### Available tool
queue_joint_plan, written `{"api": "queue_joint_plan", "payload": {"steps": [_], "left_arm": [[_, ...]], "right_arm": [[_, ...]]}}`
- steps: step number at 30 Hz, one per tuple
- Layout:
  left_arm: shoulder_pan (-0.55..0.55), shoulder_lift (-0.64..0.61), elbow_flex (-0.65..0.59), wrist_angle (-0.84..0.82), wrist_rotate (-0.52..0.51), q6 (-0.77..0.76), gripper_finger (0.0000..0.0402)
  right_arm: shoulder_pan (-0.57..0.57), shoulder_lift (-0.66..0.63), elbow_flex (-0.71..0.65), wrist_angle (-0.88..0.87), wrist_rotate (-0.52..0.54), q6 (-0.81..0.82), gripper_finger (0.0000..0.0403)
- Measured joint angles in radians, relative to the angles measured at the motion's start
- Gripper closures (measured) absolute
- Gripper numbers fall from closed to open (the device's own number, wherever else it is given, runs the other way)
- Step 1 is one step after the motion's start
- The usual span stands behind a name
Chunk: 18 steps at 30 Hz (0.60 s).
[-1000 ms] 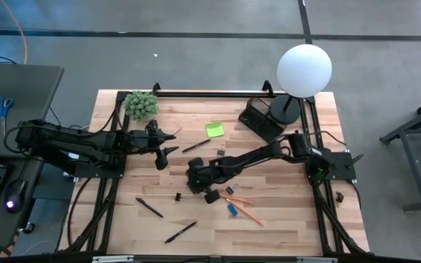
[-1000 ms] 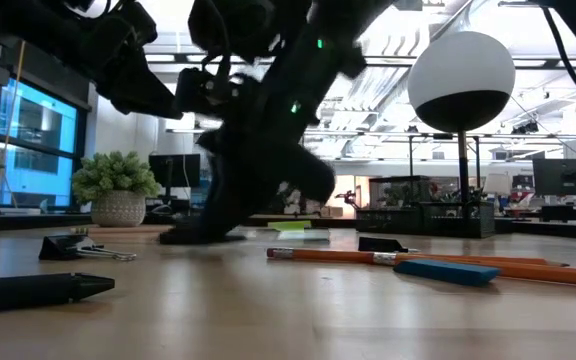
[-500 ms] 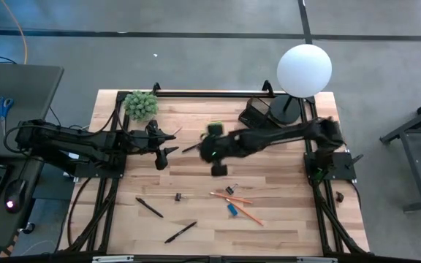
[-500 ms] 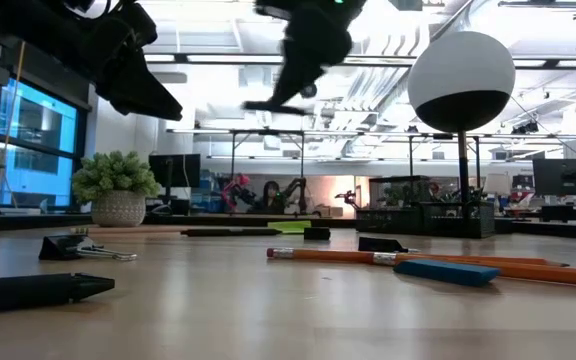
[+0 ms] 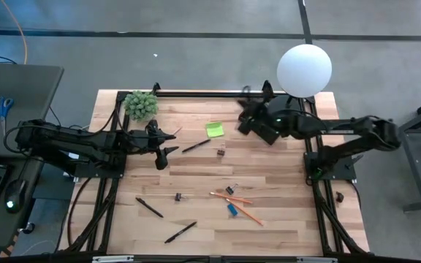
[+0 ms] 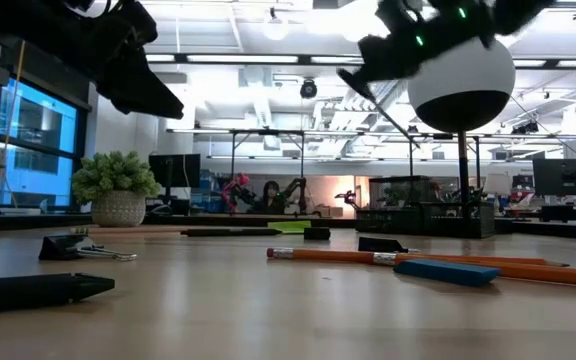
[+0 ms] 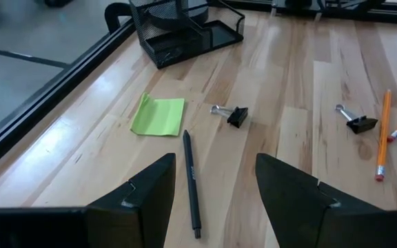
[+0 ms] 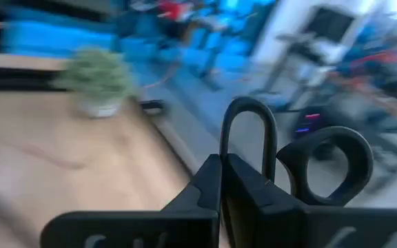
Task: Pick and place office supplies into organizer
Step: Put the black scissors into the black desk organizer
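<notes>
Black-handled scissors (image 8: 281, 165) are being pinched between the pressed-together fingers of the right gripper (image 5: 248, 111), raised above the black organizer (image 5: 260, 120) beside the globe lamp (image 5: 305, 70). Left gripper (image 5: 168, 142), fingers spread and empty, is being held above the table (image 5: 283, 219) near a black pen (image 7: 192, 184) and the green sticky pad (image 7: 158, 115)

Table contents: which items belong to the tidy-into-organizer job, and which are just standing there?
Job items: scissors in the right tool, organizer, sticky-note pad, pens, pencils, binder clips, blue piece.

Bystanders: potted plant, globe lamp.
</notes>
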Motion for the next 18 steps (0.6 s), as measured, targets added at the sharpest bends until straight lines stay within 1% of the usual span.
{"api": "queue_joint_plan", "payload": {"steps": [2, 6, 12, 18], "left_arm": [[0.000, 0.000, 0.000, 0.012, 0.000, 0.001, 0.0213], [0.000, 0.000, 0.000, 0.035, 0.000, 0.016, 0.0213], [0.000, 0.000, 0.000, 0.037, 0.000, 0.016, 0.0213], [0.000, 0.000, 0.000, 0.041, 0.001, 0.018, 0.0213]], "right_arm": [[-0.035, -0.028, -0.079, 0.116, -0.001, -0.025, 0.0402], [-0.100, -0.052, -0.169, 0.299, -0.065, -0.050, 0.0402], [-0.175, -0.046, -0.196, 0.338, -0.110, -0.053, 0.0403], [-0.243, -0.045, -0.195, 0.355, -0.179, -0.004, 0.0402]]}}
